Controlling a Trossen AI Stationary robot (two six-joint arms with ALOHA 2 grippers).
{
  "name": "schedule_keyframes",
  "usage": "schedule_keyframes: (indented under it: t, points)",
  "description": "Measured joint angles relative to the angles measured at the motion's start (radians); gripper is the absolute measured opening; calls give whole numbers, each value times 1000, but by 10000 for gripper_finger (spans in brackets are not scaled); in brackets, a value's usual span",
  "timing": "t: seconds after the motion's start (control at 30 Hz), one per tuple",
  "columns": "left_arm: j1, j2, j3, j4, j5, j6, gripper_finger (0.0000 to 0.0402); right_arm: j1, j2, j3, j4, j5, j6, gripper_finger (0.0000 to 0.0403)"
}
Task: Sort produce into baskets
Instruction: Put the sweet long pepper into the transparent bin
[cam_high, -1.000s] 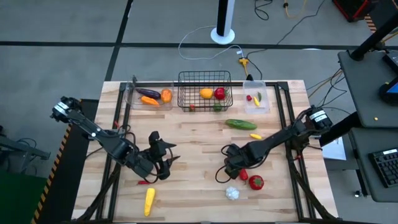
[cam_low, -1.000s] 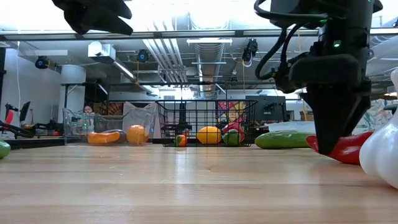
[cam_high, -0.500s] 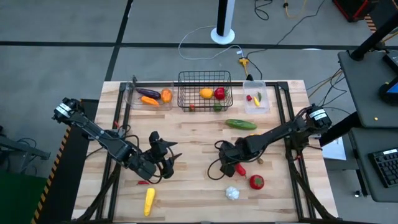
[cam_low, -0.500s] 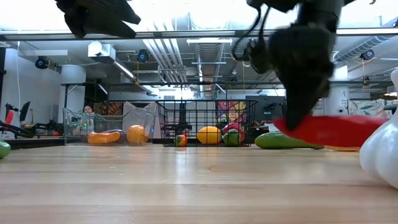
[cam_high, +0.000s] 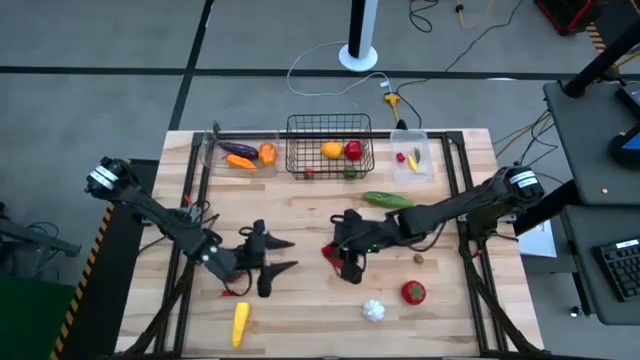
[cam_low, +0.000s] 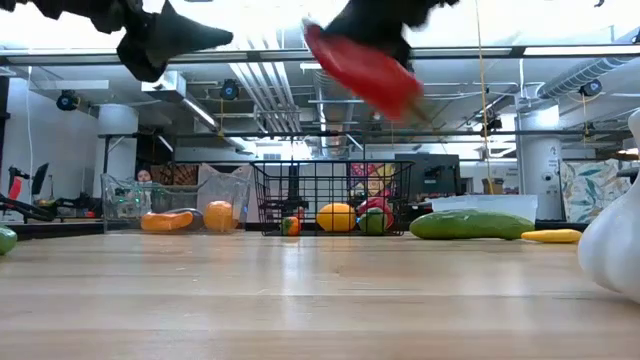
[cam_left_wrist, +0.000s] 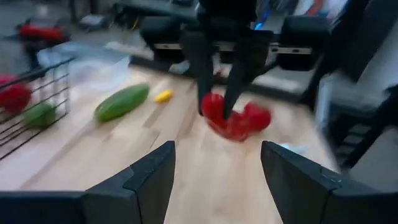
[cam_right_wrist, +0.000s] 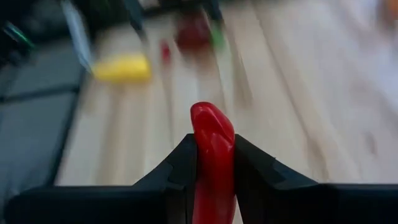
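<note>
Near edge: corn (cam_high: 240, 322) lies at the near left of the table (cam_high: 310, 310); garlic (cam_high: 373, 311) and tomato (cam_high: 412, 292) lie near right, well apart from my arms.

Left gripper (cam_high: 277, 255): waiting over the near-left boards, fingers spread with nothing between them. A small red item (cam_high: 231, 292) lies just beside the arm; too small to identify.

Right gripper (cam_high: 343, 258): over mid-table, fingers clamped on the red pepper (cam_right_wrist: 213, 159). In the low view the pepper (cam_low: 364, 69) hangs tilted, well clear of the boards.

Grip note: in my right wrist view the pepper sticks out past my fingertips, so I judge the hold is on one end only.

Risk 1: the pepper could swing or slip out during carry, because of the end hold and its smooth skin.

Risk 2: a drop at mid-table could let it roll toward the cucumber (cam_high: 387, 200) or yellow pepper (cam_high: 411, 218).

Risk 3: release over the wrong container. The black wire basket (cam_high: 330, 125) and the two clear bins, left bin (cam_high: 211, 152) and right bin (cam_high: 432, 152), stand in a row at the far edge.

Risk 4: a low approach could catch the wire rim.

Surface: pale wood planks in a dark frame, dry and bare between items.

Room: grey floor, white post base (cam_high: 359, 55), loose cables and ceiling pipework beyond.
</note>
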Motion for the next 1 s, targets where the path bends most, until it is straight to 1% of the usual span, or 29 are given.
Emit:
schedule_keyframes:
  t: [0.1,0.2,0.27,0.43,0.67,0.9,1.0]
  points:
    - [1,0,-81,212,6,39,220,0,-9,-9,203,2,-118,74]
    - [1,0,-133,336,5,65,220,3,3,-33,403,0,-249,74]
    - [1,1,-149,376,6,72,220,2,10,-48,489,1,-319,73]
    - [2,23,-139,389,9,107,220,-15,37,-60,658,3,-404,75]
    - [31,84,-56,391,18,205,220,-24,78,-52,746,2,-443,72]
    - [64,138,-15,393,15,215,219,-24,93,-52,774,3,-446,83]
    - [68,152,-7,393,15,219,208,-24,93,-54,773,3,-447,91]
